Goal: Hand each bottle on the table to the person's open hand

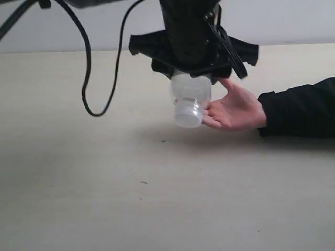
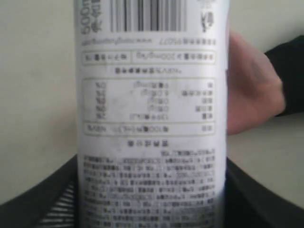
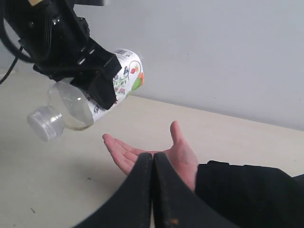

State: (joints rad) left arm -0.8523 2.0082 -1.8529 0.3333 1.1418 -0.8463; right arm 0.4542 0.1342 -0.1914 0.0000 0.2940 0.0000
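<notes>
Left gripper [image 1: 194, 68] jaws grasp whitish bottle [image 1: 189, 102], cap down, apparently just above open hand [image 1: 235, 110]; right gripper [image 3: 152, 190] jaws clenched.

Lighting's soft and even, kinda flat, nothing blown out. The pale beige wood-grain surface [image 1: 78, 198] only shows a faint, smudgy shadow under the whitish clear plastic bottle [image 1: 189, 102] and the bare open hand with a black sleeve [image 1: 235, 111]. The left wrist view sits super close, so the bottle's print is blurry. The exterior view's a bit grainy.
</notes>
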